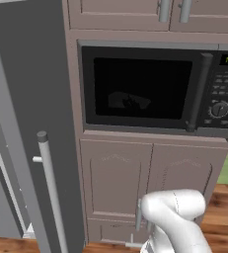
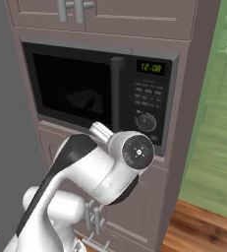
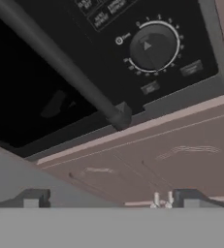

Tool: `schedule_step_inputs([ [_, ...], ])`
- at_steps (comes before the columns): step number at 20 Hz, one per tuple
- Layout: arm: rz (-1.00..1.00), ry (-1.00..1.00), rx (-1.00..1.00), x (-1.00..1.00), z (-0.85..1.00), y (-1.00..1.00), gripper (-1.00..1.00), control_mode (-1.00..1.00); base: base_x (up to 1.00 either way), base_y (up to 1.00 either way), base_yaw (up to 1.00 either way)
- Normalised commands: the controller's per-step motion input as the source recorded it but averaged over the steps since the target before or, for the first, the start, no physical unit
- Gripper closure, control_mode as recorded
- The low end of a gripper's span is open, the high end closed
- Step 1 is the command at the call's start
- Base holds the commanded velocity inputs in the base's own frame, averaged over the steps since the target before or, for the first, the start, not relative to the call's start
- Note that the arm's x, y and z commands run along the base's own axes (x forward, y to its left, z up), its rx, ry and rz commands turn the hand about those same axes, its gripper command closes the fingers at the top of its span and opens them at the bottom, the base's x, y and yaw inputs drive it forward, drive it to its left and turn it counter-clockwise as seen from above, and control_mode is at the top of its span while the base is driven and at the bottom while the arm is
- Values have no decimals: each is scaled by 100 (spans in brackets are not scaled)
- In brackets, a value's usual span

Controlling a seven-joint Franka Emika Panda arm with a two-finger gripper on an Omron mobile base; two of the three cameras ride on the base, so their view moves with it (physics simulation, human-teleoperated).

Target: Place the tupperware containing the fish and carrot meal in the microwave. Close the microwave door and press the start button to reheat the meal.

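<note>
The microwave [image 1: 155, 86] [image 2: 100, 91] is built into the cabinet wall, and the microwave door [image 1: 140, 89] is shut, its bar handle [image 1: 197, 91] [image 2: 116, 93] [image 3: 60, 63] upright beside the black panel. Through the dark window a pale shape, the tupperware [image 1: 128, 100] [image 2: 83, 101] [image 3: 55, 104], shows dimly inside. The fish and carrot meal cannot be made out. The panel carries a green display [image 2: 151, 67] and a round dial [image 2: 146, 121] [image 3: 153, 46]. My gripper [image 3: 111, 199] is open and empty, close in front of the panel's lower part, below the dial and the handle's foot.
A tall grey fridge door [image 1: 31, 123] with a long bar handle [image 1: 49, 188] stands on the left. Brown cabinet doors [image 1: 150, 183] [image 3: 171, 150] lie below the microwave, more above. My arm's elbow [image 2: 134, 152] hides part of the lower panel. Wooden floor [image 2: 203, 231] is at the right.
</note>
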Motion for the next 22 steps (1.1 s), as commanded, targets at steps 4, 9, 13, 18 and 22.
schedule_step_inputs([
  [4, 5, -14, 26, 2, -44, 0, 100, -100, 0, 0, 0],
  [9, -2, -14, 22, 15, -8, -1, 100, -100, 0, 0, 0],
  [13, -16, -1, 17, 45, -1, 0, 100, -100, 0, 0, 0],
  [18, -12, 0, 18, 37, 0, 0, 100, -100, 0, 0, 0],
  [22, -4, 0, 13, 36, -1, 0, 100, -100, 0, 0, 0],
])
